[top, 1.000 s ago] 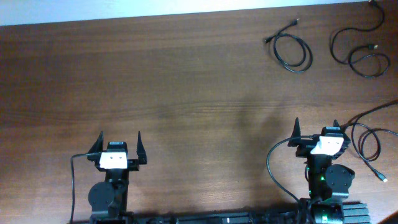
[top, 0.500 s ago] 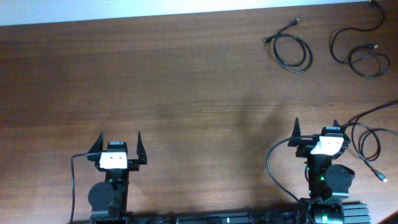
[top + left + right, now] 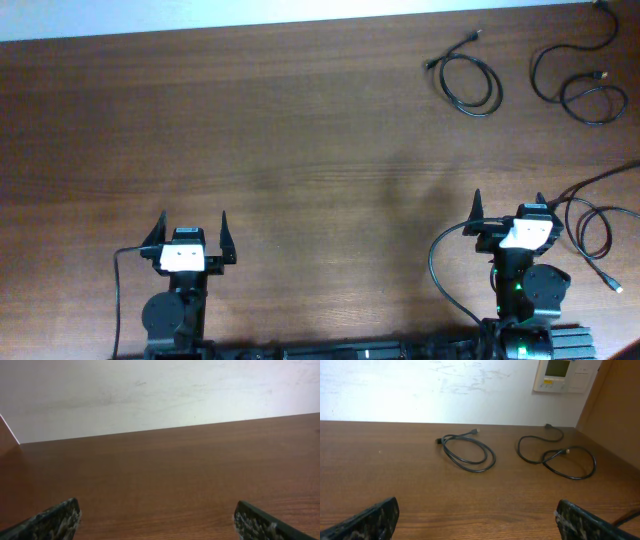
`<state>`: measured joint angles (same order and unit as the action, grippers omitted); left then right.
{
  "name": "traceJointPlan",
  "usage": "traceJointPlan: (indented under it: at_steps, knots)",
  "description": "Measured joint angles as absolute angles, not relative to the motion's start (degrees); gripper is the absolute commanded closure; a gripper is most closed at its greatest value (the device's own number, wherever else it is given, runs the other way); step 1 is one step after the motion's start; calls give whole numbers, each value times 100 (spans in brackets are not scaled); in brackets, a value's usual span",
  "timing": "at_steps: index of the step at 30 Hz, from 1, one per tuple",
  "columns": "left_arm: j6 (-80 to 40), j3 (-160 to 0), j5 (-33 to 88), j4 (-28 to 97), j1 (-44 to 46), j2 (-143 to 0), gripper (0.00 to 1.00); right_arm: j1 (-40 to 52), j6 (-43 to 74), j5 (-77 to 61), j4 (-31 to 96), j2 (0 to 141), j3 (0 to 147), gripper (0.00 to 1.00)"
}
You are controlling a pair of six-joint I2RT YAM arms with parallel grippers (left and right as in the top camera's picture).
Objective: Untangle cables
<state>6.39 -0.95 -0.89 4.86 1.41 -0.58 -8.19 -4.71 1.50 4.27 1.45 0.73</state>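
Fingers (image 3: 158,235) of the left gripper (image 3: 192,216) and right gripper (image 3: 508,198) stand wide and empty at the near counter (image 3: 300,150) edge, probably because the cables (image 3: 498,95) lie apart, far right.

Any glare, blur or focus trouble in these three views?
Overhead: evenly lit and sharp, the cables crisp, only a faint soft shadow on the table. Left wrist: mildly soft, wall bright, fingertips of the left claw blurred in the bottom corners. Right wrist: cables in focus, no glare, the right claw likewise blurred.
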Motion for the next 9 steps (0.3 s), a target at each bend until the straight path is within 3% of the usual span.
traceJointPlan:
  at_steps: [9]
  knots:
    - [639,-97,-86,486,141,-58,1,-819,-467,150,427,145,73,2]
